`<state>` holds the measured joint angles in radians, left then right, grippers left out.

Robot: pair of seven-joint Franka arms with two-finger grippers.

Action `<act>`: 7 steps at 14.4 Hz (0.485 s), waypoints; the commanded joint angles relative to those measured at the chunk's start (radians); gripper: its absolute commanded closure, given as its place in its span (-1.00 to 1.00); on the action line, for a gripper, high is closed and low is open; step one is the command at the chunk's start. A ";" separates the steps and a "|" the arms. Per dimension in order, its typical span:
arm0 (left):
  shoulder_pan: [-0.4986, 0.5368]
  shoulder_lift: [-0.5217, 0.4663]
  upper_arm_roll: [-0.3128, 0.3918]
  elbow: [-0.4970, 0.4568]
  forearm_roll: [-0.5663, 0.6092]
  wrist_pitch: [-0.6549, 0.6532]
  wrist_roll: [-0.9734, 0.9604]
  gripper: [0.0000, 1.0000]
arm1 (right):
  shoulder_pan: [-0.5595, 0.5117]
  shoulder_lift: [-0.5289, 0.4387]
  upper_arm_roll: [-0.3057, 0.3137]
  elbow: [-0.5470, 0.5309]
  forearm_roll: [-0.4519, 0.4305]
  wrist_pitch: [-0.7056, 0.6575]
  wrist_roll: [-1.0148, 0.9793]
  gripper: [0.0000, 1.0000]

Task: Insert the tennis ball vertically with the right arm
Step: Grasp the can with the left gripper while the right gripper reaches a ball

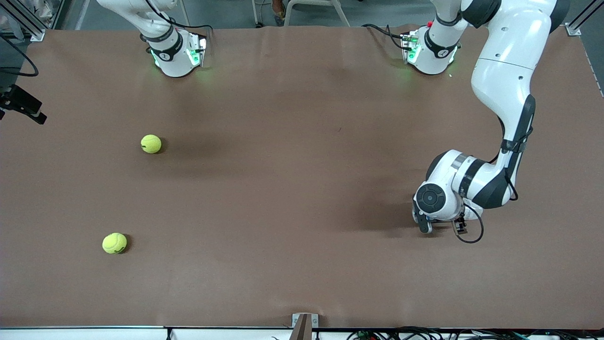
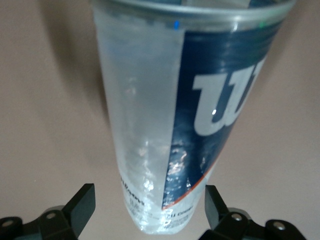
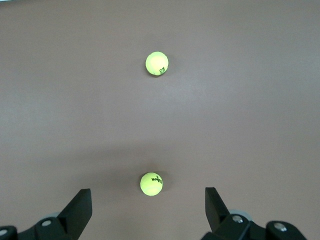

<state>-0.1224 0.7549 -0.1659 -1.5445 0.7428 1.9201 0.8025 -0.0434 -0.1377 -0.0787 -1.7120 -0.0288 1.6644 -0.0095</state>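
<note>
While the right claw (image 3: 148,210) hangs released, tennis ball (image 3: 151,183) on table beneath it.

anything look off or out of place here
Nothing stands out. Two tennis balls rest apart on the table, and the clear tube looks intact between the left gripper fingers.

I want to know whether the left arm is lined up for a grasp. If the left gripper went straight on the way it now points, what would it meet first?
The left gripper, jaws open, points at the clear tennis ball can, which lies between them, so it would probably meet the can first; how close is unclear.
</note>
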 commanded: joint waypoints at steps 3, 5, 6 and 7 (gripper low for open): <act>-0.011 0.027 0.000 0.004 0.021 -0.015 -0.031 -0.87 | 0.000 0.035 0.000 -0.029 -0.005 -0.021 0.002 -1.00; -0.011 0.035 0.000 0.004 0.021 -0.015 -0.032 -0.80 | -0.007 0.088 0.000 -0.037 -0.005 -0.032 0.002 -1.00; -0.011 0.040 0.000 0.004 0.023 -0.015 -0.038 -0.72 | -0.015 0.108 0.000 -0.058 -0.003 -0.029 0.003 -1.00; -0.013 0.044 0.000 0.004 0.024 -0.015 -0.048 -0.71 | -0.015 0.116 0.000 -0.092 -0.003 -0.012 0.003 -1.00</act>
<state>-0.1288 0.7916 -0.1658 -1.5471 0.7434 1.9196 0.7796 -0.0449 -0.0489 -0.0821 -1.7592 -0.0288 1.6357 -0.0090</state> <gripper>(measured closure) 0.097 0.000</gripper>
